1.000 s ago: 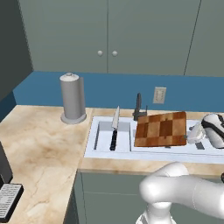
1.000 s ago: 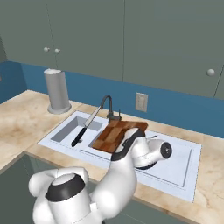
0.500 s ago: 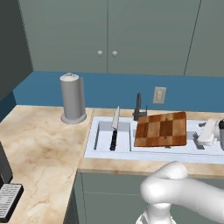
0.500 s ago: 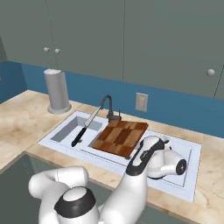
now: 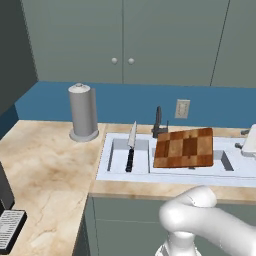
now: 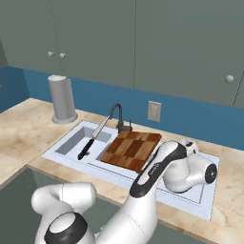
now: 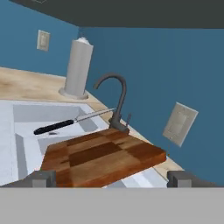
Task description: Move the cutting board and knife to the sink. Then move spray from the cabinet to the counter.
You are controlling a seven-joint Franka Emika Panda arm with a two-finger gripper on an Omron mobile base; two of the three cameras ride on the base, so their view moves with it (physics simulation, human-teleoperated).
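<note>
Across the sink (image 5: 115,170), I see the cutting board (image 5: 183,148) lying over the basin and the knife (image 5: 131,151) at its nine o'clock, tip on the rim, so I judge the first step finished. My gripper (image 7: 111,180) has its jaws spread wide, holding nothing. Next I need the spray, hidden behind shut cabinet doors (image 5: 123,42); which cabinet, I can't tell. Nothing stands on the worktop (image 5: 45,165) but a paper-towel cylinder (image 5: 83,113) and a dark appliance.

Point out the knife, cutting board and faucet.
knife (image 5: 130,160): left base view, black handle.
cutting board (image 5: 183,147): left base view, middle of the checkered top.
faucet (image 7: 122,98): hand view, upright neck.
</note>
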